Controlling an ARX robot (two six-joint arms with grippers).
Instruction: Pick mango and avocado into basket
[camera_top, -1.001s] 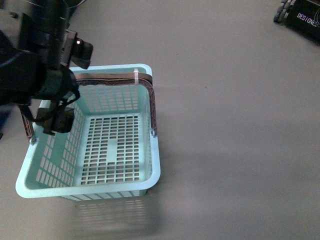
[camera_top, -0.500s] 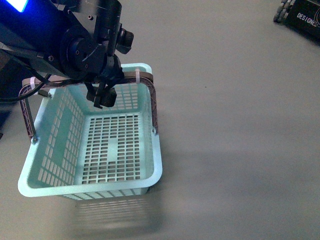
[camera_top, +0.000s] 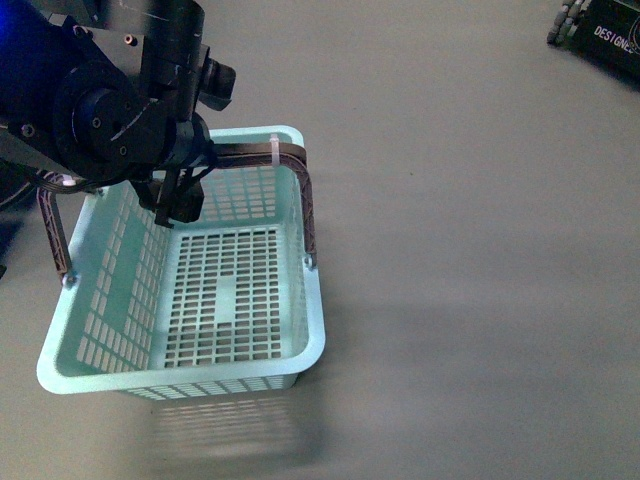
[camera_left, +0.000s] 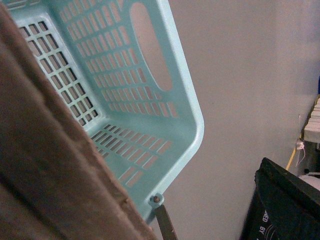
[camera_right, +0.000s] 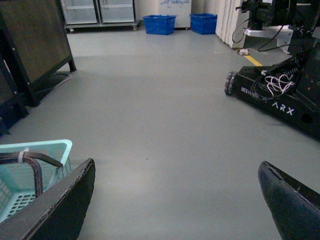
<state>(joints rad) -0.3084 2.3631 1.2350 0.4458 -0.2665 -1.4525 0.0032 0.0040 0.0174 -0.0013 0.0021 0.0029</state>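
The left gripper (camera_top: 180, 203) held its jaws open at the handle (camera_top: 305, 205), apparently to carry the empty basket (camera_top: 312, 335), while the right gripper (camera_right: 176, 167), jaws spread, waited free for picking; neither mango nor avocado showed.

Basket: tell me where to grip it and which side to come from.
Grip the brown swing handle at the middle of its top bar, coming down from above, fingers across it. The bar is narrow and stands raised over the far rim of the basket, clear of its slotted walls. The left hand hangs right by it.
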